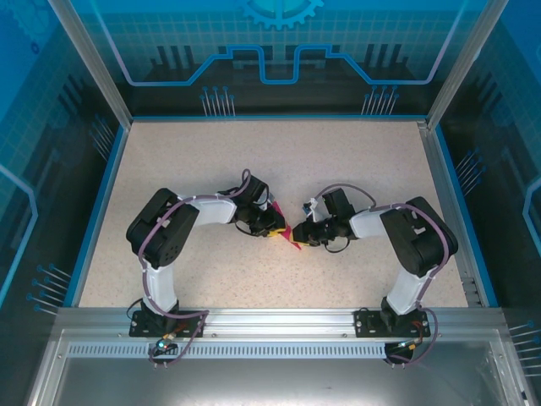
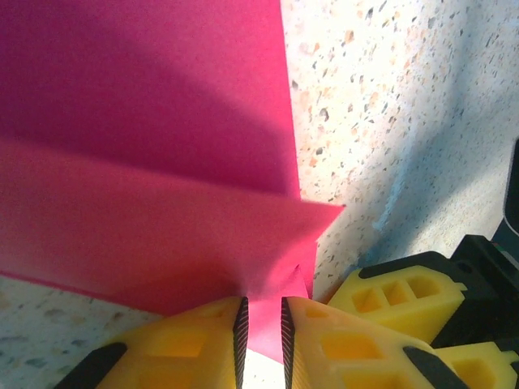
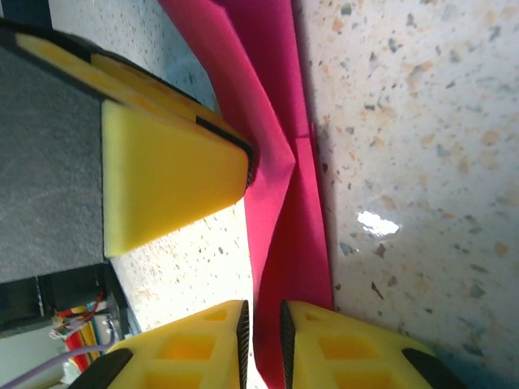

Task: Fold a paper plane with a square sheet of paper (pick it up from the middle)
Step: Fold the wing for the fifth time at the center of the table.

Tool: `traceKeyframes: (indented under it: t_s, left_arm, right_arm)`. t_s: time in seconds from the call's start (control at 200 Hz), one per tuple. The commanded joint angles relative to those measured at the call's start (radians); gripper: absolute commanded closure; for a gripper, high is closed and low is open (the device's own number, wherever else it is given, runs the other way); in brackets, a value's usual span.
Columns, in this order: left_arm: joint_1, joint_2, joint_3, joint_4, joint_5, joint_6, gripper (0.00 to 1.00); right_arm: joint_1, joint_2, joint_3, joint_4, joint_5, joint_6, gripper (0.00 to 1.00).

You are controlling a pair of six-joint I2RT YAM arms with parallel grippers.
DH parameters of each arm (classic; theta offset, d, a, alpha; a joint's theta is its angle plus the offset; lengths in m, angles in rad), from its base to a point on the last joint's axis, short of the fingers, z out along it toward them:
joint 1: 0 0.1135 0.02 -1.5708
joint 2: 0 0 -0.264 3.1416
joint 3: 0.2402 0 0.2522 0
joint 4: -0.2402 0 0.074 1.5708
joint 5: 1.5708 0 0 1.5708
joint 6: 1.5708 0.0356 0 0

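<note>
Yellow fingers [image 2: 332, 348] of both arms stand part open at the folded pink paper [image 2: 162, 162].

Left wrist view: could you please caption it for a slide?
Left hand part open at folded pink paper on speckled table.

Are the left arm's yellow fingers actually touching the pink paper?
Touching. In the left wrist view, the folded pink paper runs down between the left gripper pads.

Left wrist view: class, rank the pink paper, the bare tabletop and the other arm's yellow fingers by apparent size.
1. Pink paper.
2. Bare tabletop.
3. Other arm's yellow fingers.
The paper lies close to the camera, so apparent size only.
</note>
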Motion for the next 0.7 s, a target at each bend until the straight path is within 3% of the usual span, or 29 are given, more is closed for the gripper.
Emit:
traceKeyframes:
  t_s: [0.0, 0.305, 0.495, 0.695]
  left_arm:
    - [-0.001, 0.032, 0.015, -0.078, -0.051, 0.009, 0.78]
    - [-0.002, 0.045, 0.031, -0.093, -0.055, 0.013, 0.78]
    - [-0.001, 0.055, 0.039, -0.098, -0.051, 0.013, 0.78]
    - [-0.001, 0.055, 0.048, -0.114, -0.052, 0.014, 0.78]
  right_arm:
    - [-0.003, -0.02, 0.014, -0.095, 0.027, -0.082, 0.82]
    - [-0.004, 0.01, 0.013, -0.118, 0.072, -0.053, 0.93]
    - [-0.004, -0.013, 0.017, -0.15, 0.085, -0.043, 0.93]
    - [0.022, -0.16, 0.044, -0.22, 0.132, -0.066, 0.85]
